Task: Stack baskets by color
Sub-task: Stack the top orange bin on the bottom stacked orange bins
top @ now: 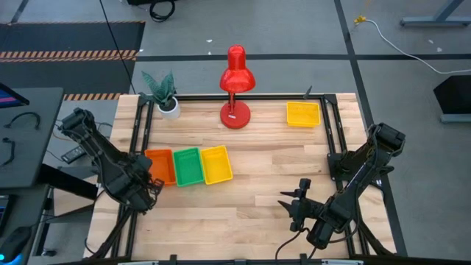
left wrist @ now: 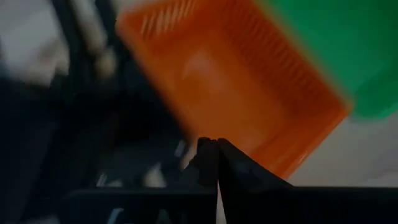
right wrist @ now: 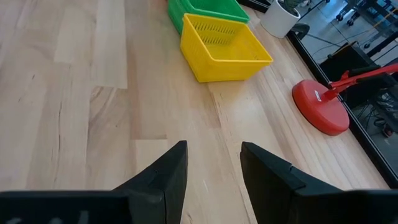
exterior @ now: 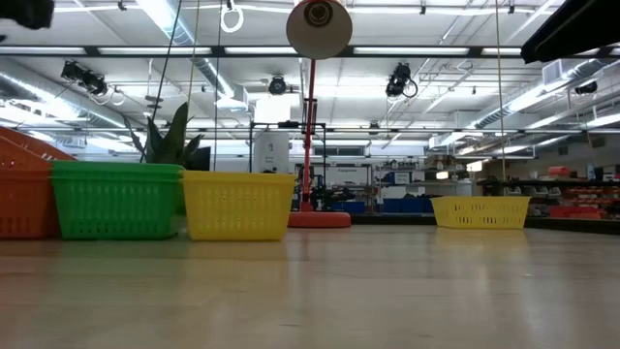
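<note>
Three baskets stand side by side at the table's left: orange (top: 160, 166), green (top: 188, 166) and yellow (top: 216, 163), each on its bottom. Another yellow basket (top: 303, 114) rests at the far right. In the low view the orange basket's (exterior: 21, 184) top rim slants. My left gripper (top: 151, 185) is shut at the orange basket's near left corner; in its wrist view the shut tips (left wrist: 216, 149) appear over the orange rim (left wrist: 205, 134). My right gripper (top: 293, 195) hovers open over bare wood at the near right, holding nothing (right wrist: 213, 146). My left gripper points steeply down with its shut fingers at the near left corner of the orange basket (left wrist: 186, 127). Nothing lies between the fingers. I cannot tell whether the tips touch the rim.
A red desk lamp (top: 235, 88) and a small potted plant (top: 165, 92) stand along the far edge. Dark rails (top: 333, 125) run along the table's left and right sides. Bare wood (top: 257, 199) spreads across the middle and near part of the table.
</note>
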